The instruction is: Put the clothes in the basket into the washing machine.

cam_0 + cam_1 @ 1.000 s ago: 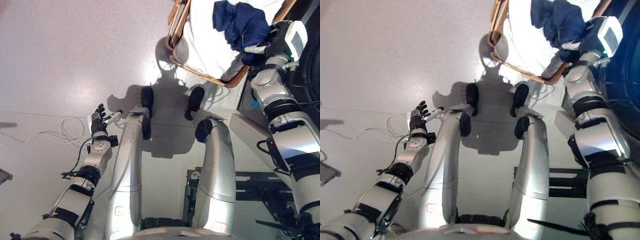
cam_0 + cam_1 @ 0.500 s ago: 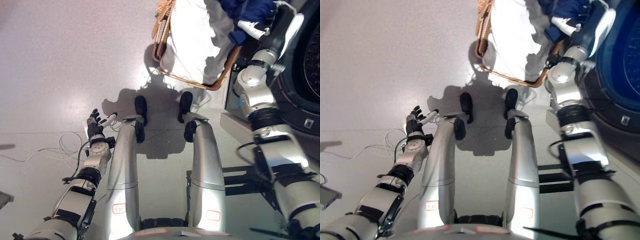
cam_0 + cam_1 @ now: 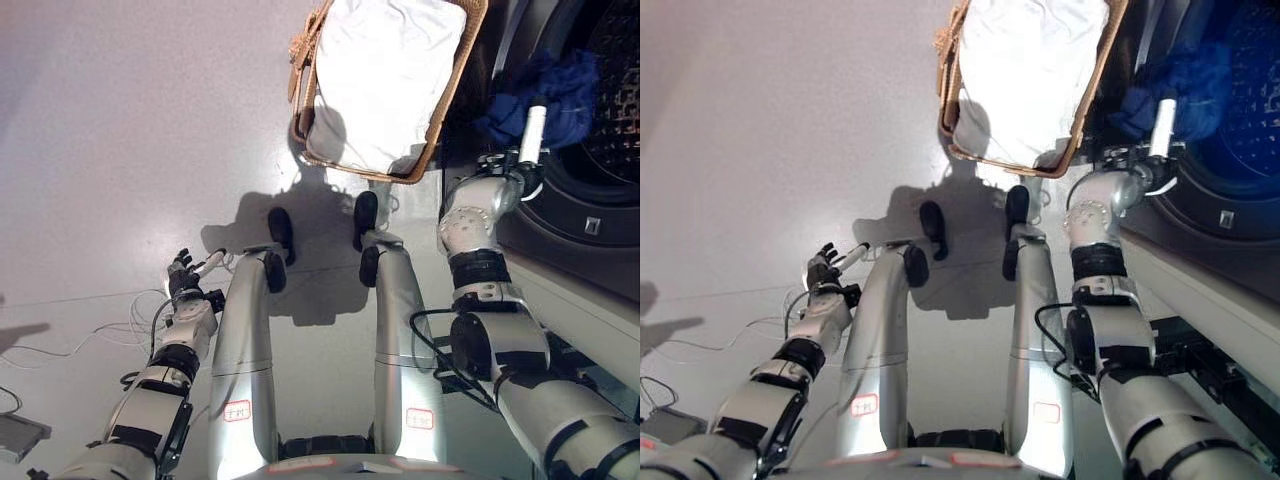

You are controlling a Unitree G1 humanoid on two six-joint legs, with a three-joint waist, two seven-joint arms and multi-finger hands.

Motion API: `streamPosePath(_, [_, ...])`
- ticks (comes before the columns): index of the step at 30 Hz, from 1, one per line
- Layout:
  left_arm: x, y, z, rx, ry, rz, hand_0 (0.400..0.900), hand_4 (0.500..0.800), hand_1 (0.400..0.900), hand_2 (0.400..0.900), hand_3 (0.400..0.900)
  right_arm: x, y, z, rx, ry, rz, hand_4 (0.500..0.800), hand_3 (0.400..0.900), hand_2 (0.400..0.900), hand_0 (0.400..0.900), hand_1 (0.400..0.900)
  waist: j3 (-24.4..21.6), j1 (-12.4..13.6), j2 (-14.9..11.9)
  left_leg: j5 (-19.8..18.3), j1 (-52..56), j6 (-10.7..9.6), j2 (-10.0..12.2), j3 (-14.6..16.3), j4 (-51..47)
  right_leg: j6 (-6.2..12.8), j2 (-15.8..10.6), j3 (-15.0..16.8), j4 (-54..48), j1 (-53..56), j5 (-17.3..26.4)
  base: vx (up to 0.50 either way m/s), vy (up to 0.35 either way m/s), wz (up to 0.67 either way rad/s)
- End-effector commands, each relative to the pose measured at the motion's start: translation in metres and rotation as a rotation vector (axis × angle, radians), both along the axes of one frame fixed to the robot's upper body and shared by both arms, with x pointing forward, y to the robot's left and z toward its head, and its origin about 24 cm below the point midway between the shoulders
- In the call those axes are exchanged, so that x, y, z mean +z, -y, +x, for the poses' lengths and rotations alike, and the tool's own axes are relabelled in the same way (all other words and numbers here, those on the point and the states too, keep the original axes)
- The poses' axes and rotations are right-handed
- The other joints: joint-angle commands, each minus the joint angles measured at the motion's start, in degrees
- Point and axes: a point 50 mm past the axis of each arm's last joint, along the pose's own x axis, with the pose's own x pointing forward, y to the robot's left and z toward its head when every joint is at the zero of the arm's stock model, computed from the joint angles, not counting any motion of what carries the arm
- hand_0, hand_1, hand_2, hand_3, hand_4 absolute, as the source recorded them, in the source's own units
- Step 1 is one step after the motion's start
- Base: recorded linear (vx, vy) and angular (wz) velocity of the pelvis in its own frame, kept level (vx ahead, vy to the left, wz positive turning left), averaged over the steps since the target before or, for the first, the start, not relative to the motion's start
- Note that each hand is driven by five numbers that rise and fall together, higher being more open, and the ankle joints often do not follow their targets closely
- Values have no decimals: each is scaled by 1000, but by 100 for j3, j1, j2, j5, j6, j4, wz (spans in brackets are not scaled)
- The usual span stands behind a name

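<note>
A wicker basket (image 3: 303, 95) with a white cloth lining (image 3: 380, 70) stands on the floor at the top centre. To its right is the washing machine (image 3: 590, 225), its round opening (image 3: 1250, 110) facing me. A dark blue garment (image 3: 550, 95) hangs at the mouth of that opening, off the basket. My right hand (image 3: 528, 140) is just below it, open, with one white finger lying up against the cloth. My left hand (image 3: 186, 274) hangs low at the left over the floor, open and holding nothing.
Thin white cables (image 3: 90, 335) trail over the grey floor at the lower left. A flat grey object (image 3: 20, 436) lies at the bottom left corner. The washing machine's front fills the right side, close against the basket.
My right hand has carried the dark blue garment out of the basket and rightwards to the washing machine's opening. The view has swung with it. My left hand stays where it was.
</note>
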Motion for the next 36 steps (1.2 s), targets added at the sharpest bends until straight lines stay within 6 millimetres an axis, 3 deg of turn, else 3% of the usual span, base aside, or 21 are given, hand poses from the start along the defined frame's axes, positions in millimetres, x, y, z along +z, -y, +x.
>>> streamPosePath(1, [-50,-4,-51,35,-207,-4,900,800,900,900,900,38,71,-25,-240,73,-100,500,400,400,400,400,-904,239,363,118,165,-885,5,-590,-571,360,-22,-75,-59,117,154,-1,-46,-1])
streamPosePath(2, [-50,-6,-52,27,-207,8,900,800,900,900,900,51,85,-27,-259,70,-94,500,400,400,400,400,-972,282,401,149,194,-884,-5,-572,-600,362,-38,-53,-86,141,173,95,-59,-2])
streamPosePath(6, [-55,-7,-59,5,-232,15,900,800,900,900,900,70,119,-37,-307,3,-134,500,400,400,400,400,-1069,381,519,170,262,-889,-9,-522,-627,370,-69,7,-60,172,143,12,-49,0])
streamPosePath(10, [-61,-3,-65,-8,-251,6,900,800,900,900,900,82,132,-43,-325,-45,-203,500,400,400,400,400,-1117,422,624,178,269,-897,-2,-474,-580,373,-79,54,9,133,128,32,-34,-5])
streamPosePath(11, [-65,-2,-70,-9,-270,-1,900,800,900,900,900,82,136,-44,-323,-63,-223,533,455,455,455,455,-1138,428,655,186,294,-906,13,-449,-568,369,-88,60,23,143,128,47,-33,-7])
streamPosePath(12, [-68,0,-73,-10,-281,-7,900,800,900,900,900,80,137,-44,-315,-77,-231,774,857,857,857,857,-1146,433,687,155,327,-916,33,-425,-557,369,-88,64,51,163,90,55,-50,-7])
streamPosePath(13, [-69,0,-74,-12,-287,-9,900,800,900,900,900,79,137,-44,-312,-77,-231,800,900,900,900,900,-1158,437,704,167,342,-921,36,-409,-559,370,-91,68,53,173,92,49,-35,-6])
streamPosePath(28, [-74,6,-78,9,-311,-31,900,800,900,900,900,58,109,-29,-238,-33,-267,800,900,900,900,900,-1218,350,789,209,531,-955,68,-369,-677,339,-83,61,-27,356,83,8,-11,-1])
streamPosePath(30, [-75,7,-79,20,-314,-41,900,800,900,900,900,55,94,-24,-201,-3,-319,800,900,900,900,900,-1179,322,760,360,473,-916,82,-343,-704,304,-101,37,-95,337,243,-43,2,0])
streamPosePath(36, [-79,2,-86,54,-335,-47,900,800,900,900,900,30,54,-18,-91,-123,-646,800,900,900,900,900,-1185,277,650,212,717,-907,110,-397,-806,317,-56,0,-219,642,130,14,-2,-1])
